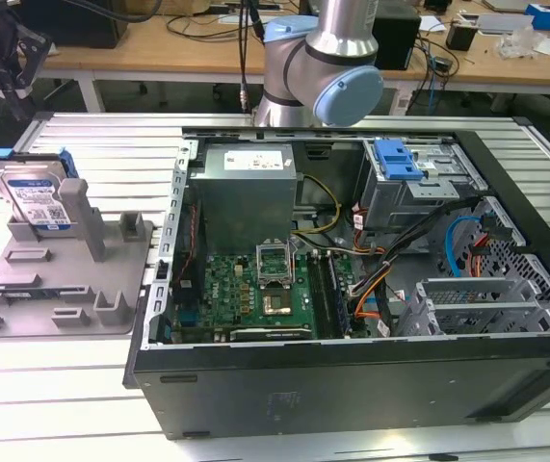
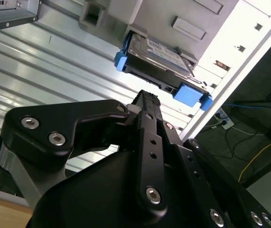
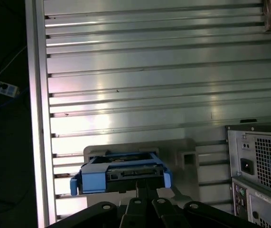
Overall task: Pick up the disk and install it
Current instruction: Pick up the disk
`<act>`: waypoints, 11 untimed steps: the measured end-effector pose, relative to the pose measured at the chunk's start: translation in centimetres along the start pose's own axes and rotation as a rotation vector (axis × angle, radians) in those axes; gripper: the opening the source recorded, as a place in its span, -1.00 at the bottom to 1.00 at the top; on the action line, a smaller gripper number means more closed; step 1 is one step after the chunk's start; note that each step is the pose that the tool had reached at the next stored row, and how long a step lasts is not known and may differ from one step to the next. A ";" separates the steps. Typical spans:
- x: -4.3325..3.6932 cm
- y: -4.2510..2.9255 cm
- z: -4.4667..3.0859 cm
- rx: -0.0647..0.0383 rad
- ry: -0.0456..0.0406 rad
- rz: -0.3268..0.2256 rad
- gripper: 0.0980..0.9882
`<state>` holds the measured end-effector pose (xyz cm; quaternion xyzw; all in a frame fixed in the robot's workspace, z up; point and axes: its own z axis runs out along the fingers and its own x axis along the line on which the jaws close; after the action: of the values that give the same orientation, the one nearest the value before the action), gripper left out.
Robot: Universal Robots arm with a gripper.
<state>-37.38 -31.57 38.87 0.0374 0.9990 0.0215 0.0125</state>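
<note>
Disk [image 1: 34, 188] stands on edge in a grey moulded plastic holder [image 1: 72, 289] by the table's [image 1: 111, 144] edge at the exterior view's left. Its lower corner is hidden behind a holder post. It is silver metal with a white-and-blue label and a blue plastic frame. To the right, across the table's middle, lies an open black computer case [image 1: 352, 385]. Inside are a boxy grey metal power supply [image 1: 246, 188], a green motherboard [image 1: 255, 289] and a ribbed blue latch tab [image 1: 397, 159]. Behind the case, the robot arm [image 1: 327, 58] is cut off at the top. In both wrist views the black gripper [image 2: 147, 97] [image 3: 147, 190] is clenched on nothing, fingertips together. It points at the disk's connector end, apart from it, over ribbed aluminium slats.
</note>
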 end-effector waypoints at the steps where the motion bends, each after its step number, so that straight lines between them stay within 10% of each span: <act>1: 0.00 0.00 0.00 0.000 0.0000 0.000 -0.98; 5: 0.00 0.00 0.00 0.000 0.0004 0.000 -0.98; 11: 0.00 0.00 0.01 -0.002 0.0313 -0.150 -0.98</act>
<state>-37.38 -31.57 38.86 -0.0379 0.9990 0.0221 -0.0015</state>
